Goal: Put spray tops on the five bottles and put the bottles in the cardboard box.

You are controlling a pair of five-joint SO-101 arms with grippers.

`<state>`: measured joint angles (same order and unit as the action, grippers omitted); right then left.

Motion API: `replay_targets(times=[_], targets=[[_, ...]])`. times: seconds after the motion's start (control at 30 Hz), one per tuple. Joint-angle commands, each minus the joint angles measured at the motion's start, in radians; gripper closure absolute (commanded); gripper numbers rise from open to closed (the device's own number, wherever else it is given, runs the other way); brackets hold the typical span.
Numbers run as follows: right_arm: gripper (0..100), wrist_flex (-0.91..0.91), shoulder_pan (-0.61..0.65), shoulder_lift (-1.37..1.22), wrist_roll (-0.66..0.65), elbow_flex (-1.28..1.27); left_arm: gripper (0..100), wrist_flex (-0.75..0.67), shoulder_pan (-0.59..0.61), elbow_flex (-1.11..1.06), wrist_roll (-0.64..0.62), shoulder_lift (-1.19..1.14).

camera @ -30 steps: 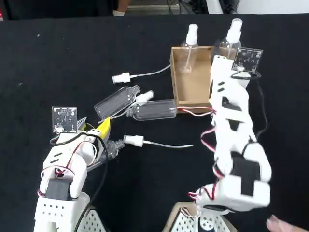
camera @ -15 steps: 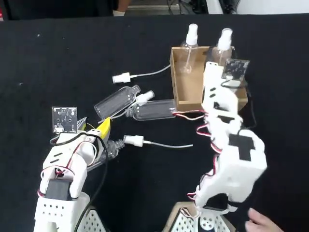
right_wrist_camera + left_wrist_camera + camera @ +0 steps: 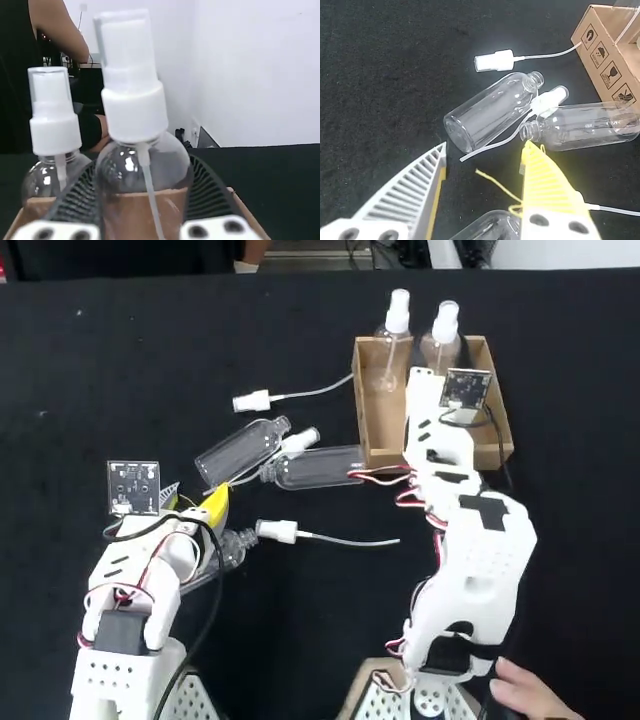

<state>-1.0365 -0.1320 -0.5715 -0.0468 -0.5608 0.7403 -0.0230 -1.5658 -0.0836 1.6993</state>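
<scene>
While clamped on a capped bottle (image 3: 135, 165), the right gripper (image 3: 142, 195) sits over the far side of the cardboard box (image 3: 385, 445). The held bottle is upright, just right of a second capped bottle (image 3: 397, 325) at the box's far left corner. Cannot tell whether the held bottle touches the box floor.

Left gripper (image 3: 485, 146) is at the near left of the black table (image 3: 100, 340), fingers apart, gripping nothing. An open bottle (image 3: 490, 227) lies under it.

Left of the box lie a slanted open bottle (image 3: 243, 450) and a level open bottle (image 3: 320, 467), necks close together.

Loose spray tops:
- far spray top (image 3: 252, 400)
- middle spray top (image 3: 300, 438), by the necks
- near spray top (image 3: 277, 531)
</scene>
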Motion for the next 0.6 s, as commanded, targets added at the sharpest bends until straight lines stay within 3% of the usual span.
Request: replay_targets(times=[0.0, 0.57], targets=[[98.8, -0.032, 0.011, 0.008, -0.002, 0.064, 77, -0.02, 0.001, 0.008, 0.002, 0.011], [98.7, -0.032, 0.005, -0.058, -0.002, 0.07, 77, -0.021, 0.001, 0.008, 0.002, 0.011]])
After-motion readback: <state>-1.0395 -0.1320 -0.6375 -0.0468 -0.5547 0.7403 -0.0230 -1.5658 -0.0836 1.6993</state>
